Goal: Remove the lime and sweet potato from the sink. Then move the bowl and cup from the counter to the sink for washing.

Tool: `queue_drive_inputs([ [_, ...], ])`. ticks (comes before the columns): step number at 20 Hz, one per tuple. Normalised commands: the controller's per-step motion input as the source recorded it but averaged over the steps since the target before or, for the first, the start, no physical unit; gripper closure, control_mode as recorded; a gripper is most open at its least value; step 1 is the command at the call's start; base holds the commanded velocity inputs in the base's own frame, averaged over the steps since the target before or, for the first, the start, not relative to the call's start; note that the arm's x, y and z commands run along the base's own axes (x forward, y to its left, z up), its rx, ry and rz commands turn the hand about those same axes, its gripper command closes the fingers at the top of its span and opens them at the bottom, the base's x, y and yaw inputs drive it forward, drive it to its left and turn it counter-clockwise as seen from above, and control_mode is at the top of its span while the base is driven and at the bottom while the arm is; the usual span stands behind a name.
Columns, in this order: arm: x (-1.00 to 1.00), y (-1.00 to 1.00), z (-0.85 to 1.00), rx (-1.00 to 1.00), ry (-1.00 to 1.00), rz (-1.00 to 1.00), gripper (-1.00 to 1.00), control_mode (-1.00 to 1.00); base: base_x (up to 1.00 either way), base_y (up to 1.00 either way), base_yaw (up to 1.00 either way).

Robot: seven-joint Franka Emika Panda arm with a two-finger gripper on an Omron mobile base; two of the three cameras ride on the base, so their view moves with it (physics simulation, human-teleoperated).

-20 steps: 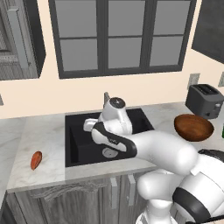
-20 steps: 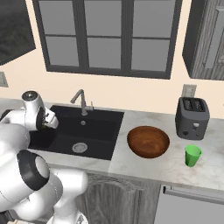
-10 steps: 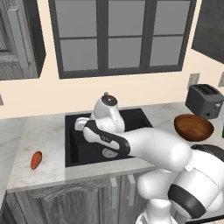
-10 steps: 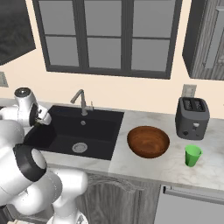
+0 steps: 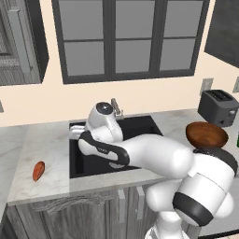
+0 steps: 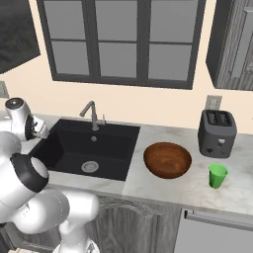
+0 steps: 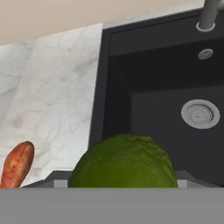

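Observation:
The lime [image 7: 124,162], round and yellow-green, sits big at the bottom of the hand view, and my gripper [image 5: 76,134] is shut on it, above the left rim of the black sink [image 5: 154,128]. Its fingertips show on either side of the fruit. The orange-red sweet potato [image 5: 38,171] lies on the marbled counter [image 5: 46,154] left of the sink, also seen in the hand view as the sweet potato [image 7: 17,165]. The brown wooden bowl [image 6: 167,159] and the green cup [image 6: 217,175] stand on the counter right of the sink.
The grey faucet [image 6: 90,112] rises at the sink's back edge, and the silver drain [image 7: 200,113] lies in the basin floor. A dark toaster [image 6: 216,133] stands at the back right by the wall. My white arm stretches over the sink's front part.
The arm has swung left with the lime, from over the middle of the sink to its left rim. Bowl, cup and sweet potato have not moved.

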Motion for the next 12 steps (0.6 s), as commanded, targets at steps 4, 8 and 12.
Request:
queue_drive_inputs([
  [4,0.1,0.38,0.0,0.02,0.0,0.0,1.0,-1.0,0.0,0.0,0.0],
  [8,0.11,0.36,0.0,0.05,0.0,0.0,1.0,-1.0,0.0,0.0,0.0],
  [12,0.14,0.32,-0.01,0.06,0.0,0.0,1.0,-1.0,0.0,0.0,0.0],
])
